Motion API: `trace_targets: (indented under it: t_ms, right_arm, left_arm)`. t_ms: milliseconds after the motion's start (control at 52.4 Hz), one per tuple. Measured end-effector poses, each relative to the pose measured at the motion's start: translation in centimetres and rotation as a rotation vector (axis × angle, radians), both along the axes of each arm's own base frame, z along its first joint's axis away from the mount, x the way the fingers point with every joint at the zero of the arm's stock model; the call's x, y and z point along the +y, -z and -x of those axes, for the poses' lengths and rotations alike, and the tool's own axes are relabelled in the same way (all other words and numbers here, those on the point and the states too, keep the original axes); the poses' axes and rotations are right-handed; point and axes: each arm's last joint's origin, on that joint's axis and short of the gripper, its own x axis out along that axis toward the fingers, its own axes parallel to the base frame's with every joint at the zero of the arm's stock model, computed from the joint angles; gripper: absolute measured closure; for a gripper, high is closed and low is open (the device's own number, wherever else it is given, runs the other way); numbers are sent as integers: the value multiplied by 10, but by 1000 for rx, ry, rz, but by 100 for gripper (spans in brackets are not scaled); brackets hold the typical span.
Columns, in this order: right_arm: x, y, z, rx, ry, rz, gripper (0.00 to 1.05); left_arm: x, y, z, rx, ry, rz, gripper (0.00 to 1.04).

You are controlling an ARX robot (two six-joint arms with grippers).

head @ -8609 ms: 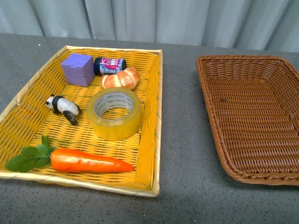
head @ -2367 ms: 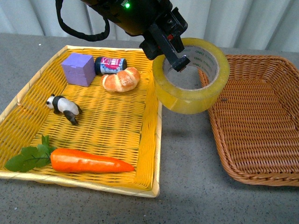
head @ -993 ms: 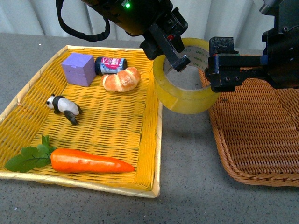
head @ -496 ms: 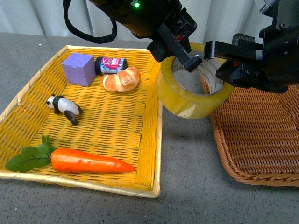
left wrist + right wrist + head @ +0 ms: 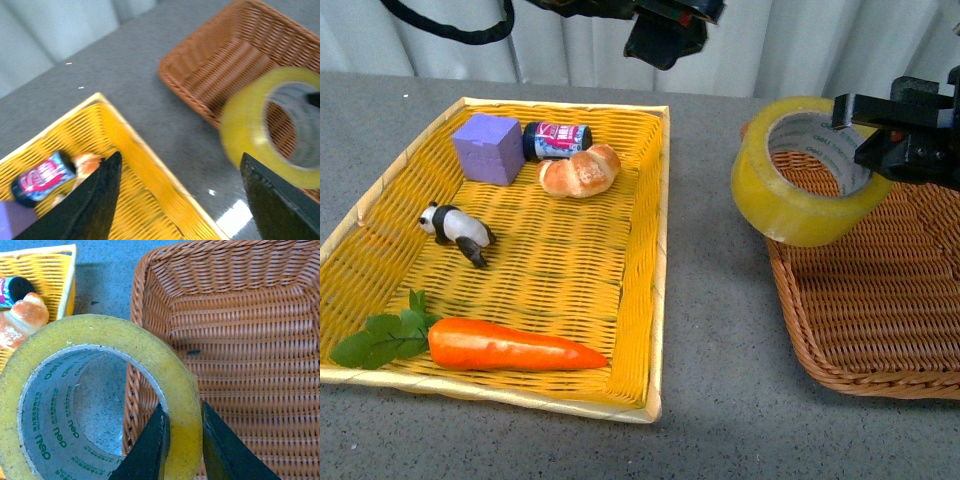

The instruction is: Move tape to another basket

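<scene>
The tape [image 5: 800,215], a wide translucent yellow roll with a white printed core, hangs tilted in the air at 2 o'clock in the front view, its wall pinched by the right gripper [image 5: 182,410]. It overlaps the 10 o'clock corner of the basket [image 5: 880,300], a reddish-brown rectangular wicker basket with flared sides, lying at 3 o'clock.

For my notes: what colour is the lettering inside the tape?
Green, inside the tape; right wrist view.

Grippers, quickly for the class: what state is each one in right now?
Left gripper: open, holding nothing.
Right gripper: closed on the tape.
</scene>
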Motion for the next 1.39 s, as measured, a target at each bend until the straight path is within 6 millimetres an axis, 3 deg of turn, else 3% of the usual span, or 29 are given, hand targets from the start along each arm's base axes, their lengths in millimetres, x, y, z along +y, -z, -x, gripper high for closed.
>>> trace_targets:
  t_ms: [172, 382, 573, 764, 916, 1126, 1164, 1222, 1298, 1394]
  right_arm:
    - [-31, 5, 3, 13, 60, 33, 90]
    - [-63, 25, 10, 60, 140, 76, 90]
    - [-66, 59, 11, 140, 130, 97, 90]
    - [-69, 68, 11, 171, 141, 113, 90]
    - [-68, 61, 9, 123, 133, 131, 68]
    - [-67, 28, 14, -26, 150, 181, 35]
    - [-67, 24, 15, -50, 147, 176, 28]
    - [-66, 33, 18, -265, 107, 156, 38]
    - [-66, 40, 34, -427, 105, 159, 49]
    - [-66, 26, 55, -634, 107, 160, 65]
  left_arm:
    - [40, 16, -12, -46, -365, 64, 5]
    - [85, 35, -12, -21, -723, 186, 6]
    - [97, 60, 4, 12, -866, 133, 6]
    - [105, 60, 13, -3, -909, 133, 6]
    - [107, 49, 21, -73, -947, 150, 6]
    - [106, 30, 34, -209, -1036, 156, 6]
    - [107, 29, 37, -245, -955, 203, 11]
    - [110, 30, 51, -351, -756, 298, 24]
    - [114, 31, 70, -430, -667, 327, 36]
    - [122, 31, 88, -462, -655, 323, 51]
